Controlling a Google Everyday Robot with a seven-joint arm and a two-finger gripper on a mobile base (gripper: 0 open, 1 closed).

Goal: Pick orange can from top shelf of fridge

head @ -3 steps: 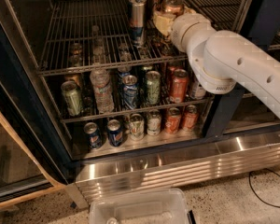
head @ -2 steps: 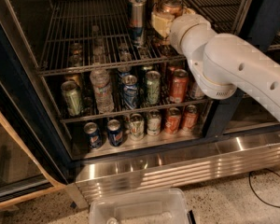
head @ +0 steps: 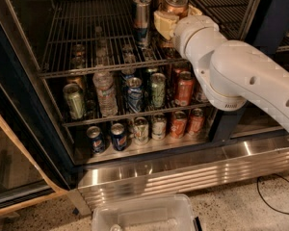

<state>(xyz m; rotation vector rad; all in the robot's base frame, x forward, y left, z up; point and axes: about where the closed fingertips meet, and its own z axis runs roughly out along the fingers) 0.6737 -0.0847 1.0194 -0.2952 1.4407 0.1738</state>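
The dark-framed display fridge [head: 24, 105] fills the view from nine o'clock across. Its wide grey wire top shelf [head: 82, 37] lies at eleven o'clock, and a tall silver-and-blue can [head: 142, 14] stands upright on it near twelve. Just at that can's three o'clock is the tall coppery orange can [head: 176, 3], held upright just above the same shelf, shiny lid showing. The white robot arm [head: 250, 81] comes in from four o'clock, and its cream gripper [head: 177, 18] sits around the can's lower body; the claw is pinching it
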